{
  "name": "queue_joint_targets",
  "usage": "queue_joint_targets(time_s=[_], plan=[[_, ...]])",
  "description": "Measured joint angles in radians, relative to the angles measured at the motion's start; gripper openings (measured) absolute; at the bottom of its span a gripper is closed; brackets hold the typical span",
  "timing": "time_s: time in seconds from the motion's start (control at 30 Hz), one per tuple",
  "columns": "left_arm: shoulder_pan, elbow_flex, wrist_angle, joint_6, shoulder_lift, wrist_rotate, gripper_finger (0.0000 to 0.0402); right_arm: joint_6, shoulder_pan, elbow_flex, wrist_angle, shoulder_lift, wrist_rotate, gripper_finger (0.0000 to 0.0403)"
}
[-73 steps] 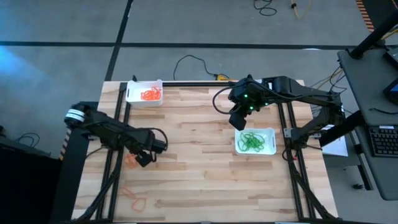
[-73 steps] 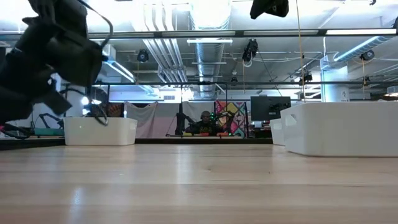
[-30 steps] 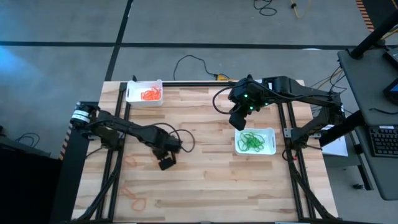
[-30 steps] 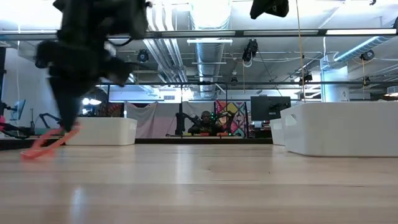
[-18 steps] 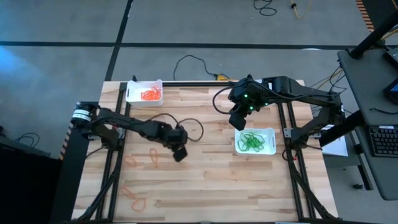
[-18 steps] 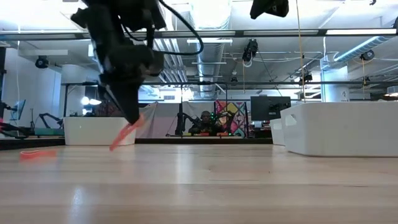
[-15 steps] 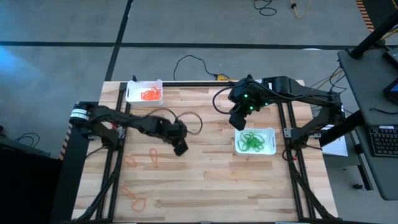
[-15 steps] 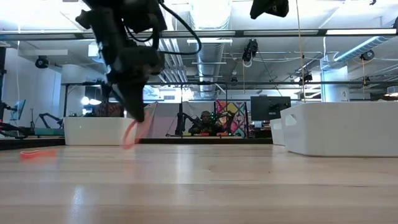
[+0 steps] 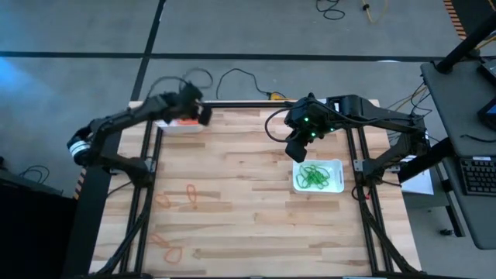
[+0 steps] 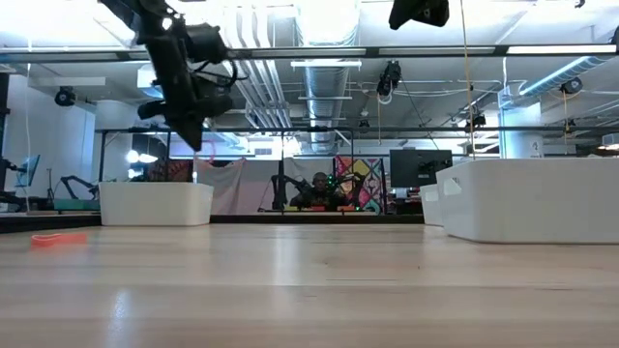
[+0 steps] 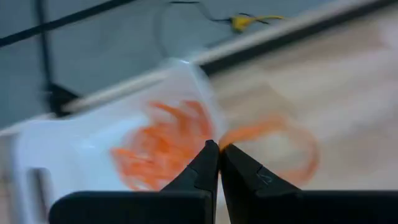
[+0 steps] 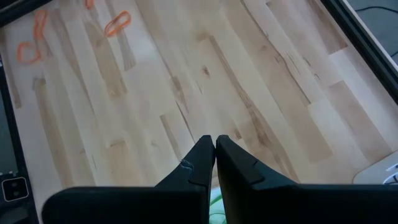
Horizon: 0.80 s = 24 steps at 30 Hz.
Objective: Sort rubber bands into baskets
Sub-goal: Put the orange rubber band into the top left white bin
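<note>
My left gripper (image 9: 200, 115) is high over the table's far left, at the right rim of a white basket (image 9: 172, 118) that holds orange rubber bands (image 11: 163, 148). It is shut on one orange rubber band (image 11: 300, 142). My right gripper (image 9: 297, 152) hangs shut and holds nothing, just beyond a second white basket (image 9: 335, 166) that is filled with green rubber bands (image 9: 314, 177). Loose orange bands (image 9: 191, 194) lie flat on the wood at the near left. My left gripper pinches the orange band between its two shut fingertips, at one spot on the loop (image 11: 235, 135). The rest of the loop reaches out beyond the fingers, open and slack. It is clear of the table, beside the basket's rim (image 11: 198, 74).
More orange bands lie near the table's front left corner (image 9: 172, 249). The black frame rails (image 9: 147, 182) run along both sides of the table. Black cables (image 9: 232, 77) lie on the floor past the far edge. The table's middle is bare wood.
My left gripper has swung from the table's middle toward the far left corner and risen, and it has closed on the orange band. The band has been lifted clear of the wood and carried to the basket of orange bands.
</note>
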<state>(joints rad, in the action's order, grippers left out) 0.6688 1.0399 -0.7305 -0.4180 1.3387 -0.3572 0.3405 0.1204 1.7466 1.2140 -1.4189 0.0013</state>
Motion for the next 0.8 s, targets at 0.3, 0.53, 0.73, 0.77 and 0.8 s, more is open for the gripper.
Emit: queue_joint_targets(time_s=[0.3, 0.53, 0.73, 0.77, 0.8], plan=[[0.252, 0.028, -0.033, 0.052, 0.123, -0.001, 0.0, 0.0, 0.0, 0.0, 0.0, 0.0, 0.0, 0.0013], [0.289, 0.026, -0.042, 0.016, 0.243, 0.0, 0.0, 0.0, 0.0, 0.0, 0.0, 0.0, 0.0, 0.0013], [0.289, 0.026, -0.034, 0.038, 0.327, 0.015, 0.0019, 0.0, 0.0, 0.0, 0.0, 0.0, 0.0, 0.0013], [0.289, 0.026, -0.035, 0.046, 0.333, 0.029, 0.0028, 0.0, 0.0, 0.0, 0.0, 0.0, 0.0, 0.0013], [0.289, 0.026, -0.038, 0.05, 0.338, 0.035, 0.0038, 0.0, 0.0, 0.0, 0.0, 0.0, 0.0, 0.0013]])
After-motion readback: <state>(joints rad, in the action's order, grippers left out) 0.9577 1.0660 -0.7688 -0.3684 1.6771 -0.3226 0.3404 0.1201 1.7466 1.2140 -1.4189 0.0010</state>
